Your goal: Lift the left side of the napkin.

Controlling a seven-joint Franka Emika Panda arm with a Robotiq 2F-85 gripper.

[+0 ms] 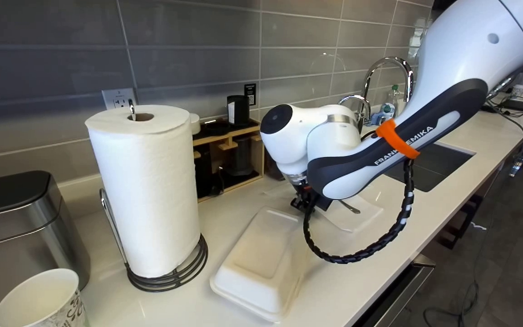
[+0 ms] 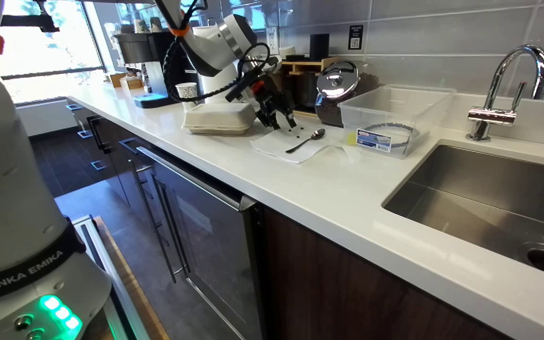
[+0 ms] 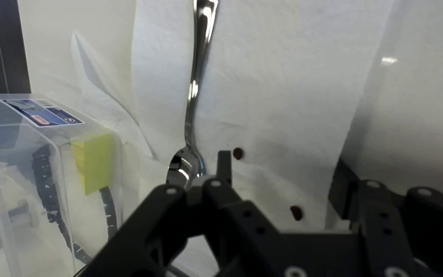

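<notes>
The white napkin (image 2: 276, 145) lies on the counter. One edge curls up by the clear bin, as the wrist view (image 3: 290, 88) shows; part of it also shows in an exterior view (image 1: 357, 218). A metal spoon (image 3: 196, 88) and several small dark beans (image 3: 238, 153) lie on it. My gripper (image 2: 282, 126) points down over the napkin's end near the takeout box. It is open, with only napkin and beans between its fingers in the wrist view (image 3: 283, 165). I cannot tell whether the fingertips touch the napkin. The arm partly hides the gripper in an exterior view (image 1: 304, 202).
A closed takeout box (image 1: 261, 259) stands close beside the gripper. A paper-towel roll (image 1: 145, 195) and a paper cup (image 1: 39, 299) are beyond it. A clear plastic bin (image 2: 385, 115) and a glass jar (image 2: 333, 108) stand behind the napkin. A sink (image 2: 489, 198) is cut into the counter.
</notes>
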